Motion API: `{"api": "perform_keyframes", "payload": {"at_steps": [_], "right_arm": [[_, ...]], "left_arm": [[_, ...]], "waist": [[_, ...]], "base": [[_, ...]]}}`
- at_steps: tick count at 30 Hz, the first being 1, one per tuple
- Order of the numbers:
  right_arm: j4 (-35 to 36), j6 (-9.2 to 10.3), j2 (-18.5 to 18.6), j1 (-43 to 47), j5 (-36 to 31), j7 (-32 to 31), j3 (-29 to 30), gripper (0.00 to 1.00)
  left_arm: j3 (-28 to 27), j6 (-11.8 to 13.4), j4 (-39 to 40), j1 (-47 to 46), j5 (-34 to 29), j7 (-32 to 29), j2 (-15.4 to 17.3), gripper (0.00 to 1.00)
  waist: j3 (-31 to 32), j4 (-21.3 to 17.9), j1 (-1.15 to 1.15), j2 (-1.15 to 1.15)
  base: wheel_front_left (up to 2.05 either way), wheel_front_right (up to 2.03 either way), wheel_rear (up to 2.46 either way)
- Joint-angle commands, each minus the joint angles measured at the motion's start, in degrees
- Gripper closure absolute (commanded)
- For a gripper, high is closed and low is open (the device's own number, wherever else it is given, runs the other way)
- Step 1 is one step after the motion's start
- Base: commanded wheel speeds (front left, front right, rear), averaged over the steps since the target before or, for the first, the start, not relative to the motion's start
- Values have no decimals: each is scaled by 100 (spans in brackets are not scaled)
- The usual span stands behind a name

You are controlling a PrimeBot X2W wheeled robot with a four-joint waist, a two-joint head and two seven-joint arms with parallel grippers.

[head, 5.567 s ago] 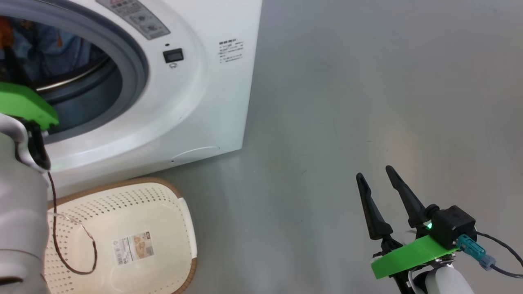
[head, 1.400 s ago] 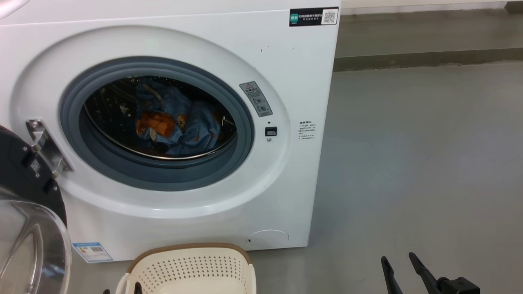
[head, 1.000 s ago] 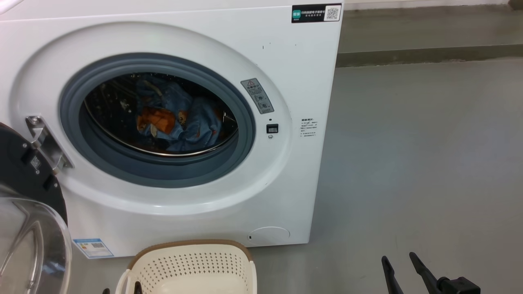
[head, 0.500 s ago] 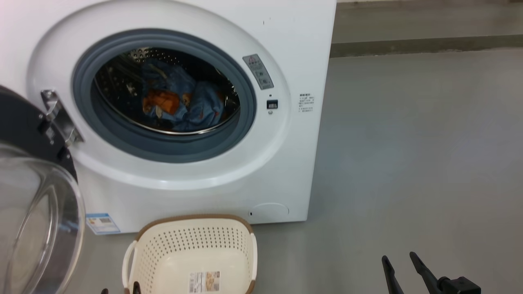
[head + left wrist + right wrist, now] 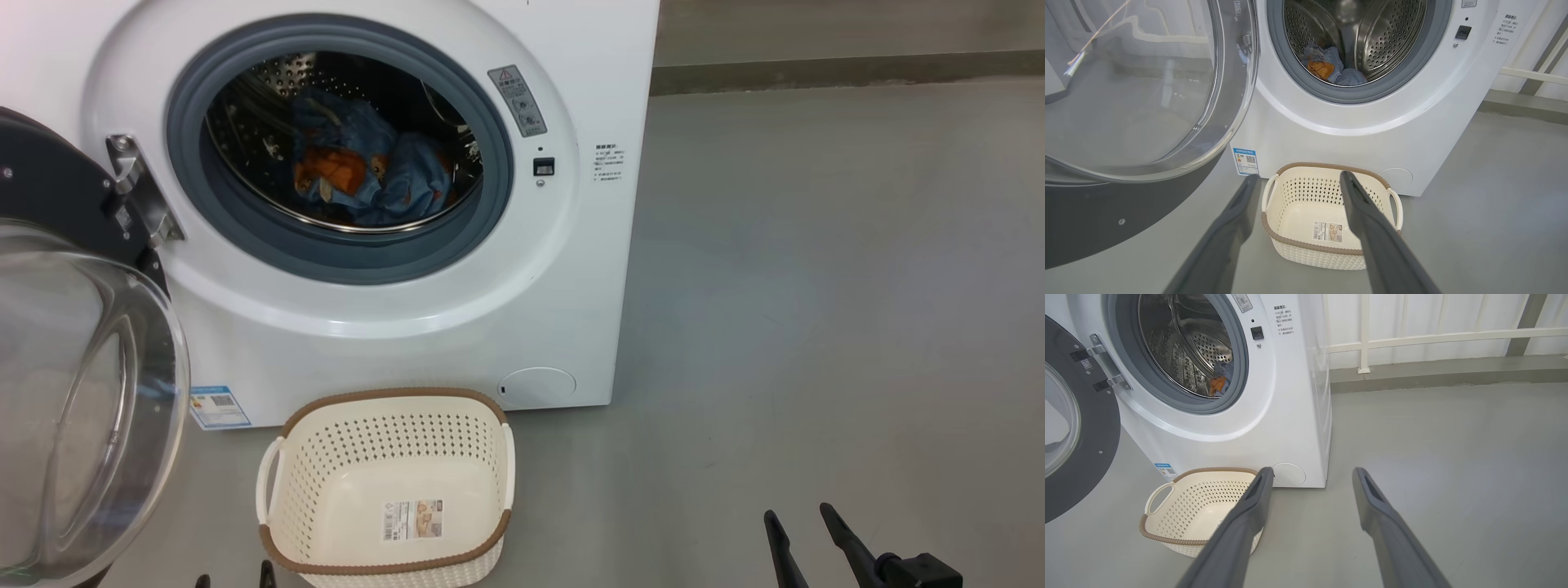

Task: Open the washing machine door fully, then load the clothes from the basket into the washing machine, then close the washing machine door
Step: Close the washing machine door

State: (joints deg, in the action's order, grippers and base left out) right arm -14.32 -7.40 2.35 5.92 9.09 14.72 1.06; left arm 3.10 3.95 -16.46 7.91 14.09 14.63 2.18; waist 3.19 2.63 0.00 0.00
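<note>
Inside the drum (image 5: 269,82): clothes (image 5: 367,175) loaded. Basket (image 5: 384,394) empty on floor (image 5: 816,286), before washing machine (image 5: 571,286). Left hand (image 5: 1298,177), right hand (image 5: 1312,471) both released, carrying nothing. Door (image 5: 82,392) stands wide at left; best pushed steadily from outside till latched.

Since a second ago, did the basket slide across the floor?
No. The basket still sits in front of the washing machine, its back rim between the blue label and the round filter cap. The whole picture shifted, so the camera moved.
</note>
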Motion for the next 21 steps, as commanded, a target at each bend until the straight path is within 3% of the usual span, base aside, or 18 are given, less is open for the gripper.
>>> {"api": "perform_keyframes", "payload": {"at_steps": [1,12,21], "right_arm": [[149,-9,53,-143,-23,28,-101,0],[174,-9,53,-123,-3,28,-59,0],[162,-9,53,-120,39,28,-72,0]], "left_arm": [[-201,64,170,-173,-34,37,74,0],[-210,84,190,-173,-33,37,71,0],[-273,164,237,-171,-37,37,71,0]], "waist": [[2,1,0,0],[-15,94,0,0],[22,697,0,0]], "base": [[0,0,0],[0,0,0],[0,0,0]]}}
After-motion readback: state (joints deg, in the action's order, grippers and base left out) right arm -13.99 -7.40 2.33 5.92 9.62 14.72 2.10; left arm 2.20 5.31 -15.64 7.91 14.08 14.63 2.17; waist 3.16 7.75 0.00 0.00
